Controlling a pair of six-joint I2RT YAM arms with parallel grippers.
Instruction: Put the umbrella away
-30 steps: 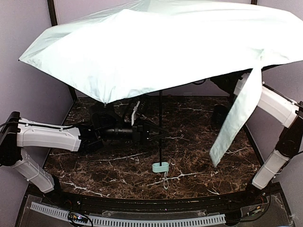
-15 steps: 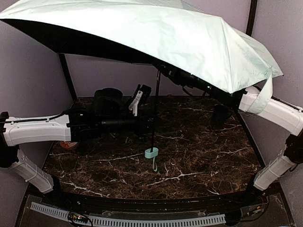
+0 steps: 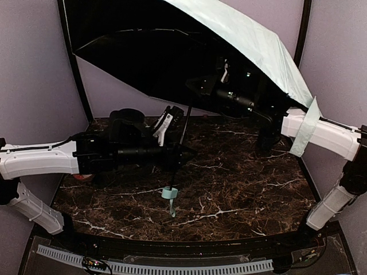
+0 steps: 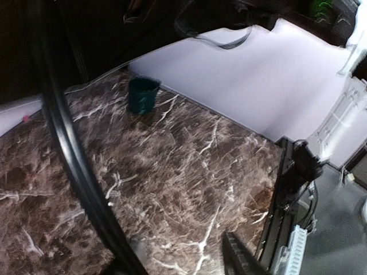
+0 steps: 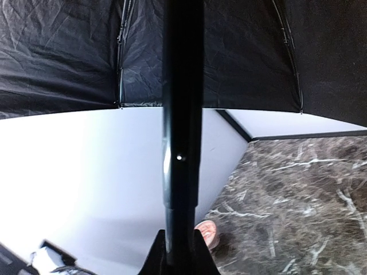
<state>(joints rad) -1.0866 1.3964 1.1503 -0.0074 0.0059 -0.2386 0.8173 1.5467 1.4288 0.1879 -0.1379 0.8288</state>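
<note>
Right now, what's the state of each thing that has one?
umbrella, open, canopy tipped up, black lining facing the camera
right gripper, shut on the umbrella's shaft
left gripper, open, jaws apart beside the shaft
mug, upright

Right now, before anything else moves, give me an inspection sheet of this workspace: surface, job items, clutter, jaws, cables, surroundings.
Surface: dark brown marbled table; no spills seen.
Job's things: umbrella open and tilted, black lining toward the top camera; handle with strap low over the table.
Clutter: dark green mug upright near the far right; small orange-red thing under the left arm, mostly hidden.
Grippers: right gripper jaws shut on the shaft under the canopy; left gripper at the shaft lower down, grip unclear.
Cables: ribbed white cable duct along the near edge.
Surroundings: pale purple walls, dark corner post.
</note>
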